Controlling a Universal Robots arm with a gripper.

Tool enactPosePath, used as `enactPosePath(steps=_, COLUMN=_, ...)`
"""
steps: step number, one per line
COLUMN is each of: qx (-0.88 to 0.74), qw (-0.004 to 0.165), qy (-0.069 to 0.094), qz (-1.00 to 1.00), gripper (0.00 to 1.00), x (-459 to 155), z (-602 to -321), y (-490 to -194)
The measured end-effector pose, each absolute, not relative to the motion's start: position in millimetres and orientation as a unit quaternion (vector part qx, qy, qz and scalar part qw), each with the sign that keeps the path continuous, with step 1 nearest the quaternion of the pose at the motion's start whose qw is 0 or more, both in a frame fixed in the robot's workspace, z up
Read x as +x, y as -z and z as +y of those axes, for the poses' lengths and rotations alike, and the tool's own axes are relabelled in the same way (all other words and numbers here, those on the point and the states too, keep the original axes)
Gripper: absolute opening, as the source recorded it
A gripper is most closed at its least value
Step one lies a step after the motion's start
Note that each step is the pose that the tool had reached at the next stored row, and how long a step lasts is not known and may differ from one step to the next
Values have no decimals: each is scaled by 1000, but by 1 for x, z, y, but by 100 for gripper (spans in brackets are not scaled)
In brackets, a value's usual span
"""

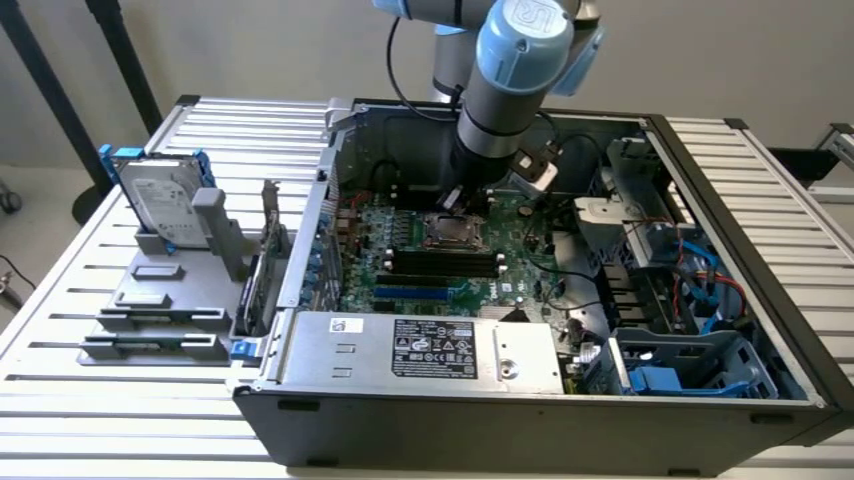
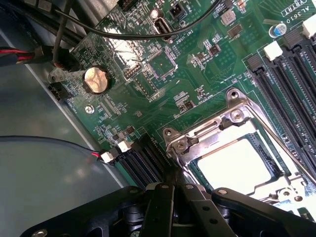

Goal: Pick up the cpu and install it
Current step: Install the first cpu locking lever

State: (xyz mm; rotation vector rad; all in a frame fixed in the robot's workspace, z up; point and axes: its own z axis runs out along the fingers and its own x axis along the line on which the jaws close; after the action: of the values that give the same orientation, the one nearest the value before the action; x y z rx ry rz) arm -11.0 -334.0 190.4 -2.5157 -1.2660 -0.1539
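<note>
Hovering over the motherboard (image 1: 441, 255) inside the open computer case (image 1: 534, 400).
Gripper (image 2: 173, 190) fingers are closed together, holding nothing visible; the cpu (image 2: 237, 165) sits in its socket (image 1: 451, 232) at the gripper's 2 o'clock, just beside it, wrist view.

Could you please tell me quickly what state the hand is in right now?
Hand: closed, nothing visibly held, above the silvery metal-framed processor socket.

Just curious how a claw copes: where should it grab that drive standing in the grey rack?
Probably from above, pinching the drive across its flat faces near the top edge. It stands upright in the rack, its lower part seated and the top free; a blue bracket covers its narrow sides.
</note>
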Motion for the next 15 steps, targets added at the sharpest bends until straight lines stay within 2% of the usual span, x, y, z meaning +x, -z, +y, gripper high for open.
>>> enactPosePath(steps=15, qx=-879, qw=168, qy=53, qz=-442, gripper=11, x=-9, z=-335, y=-191)
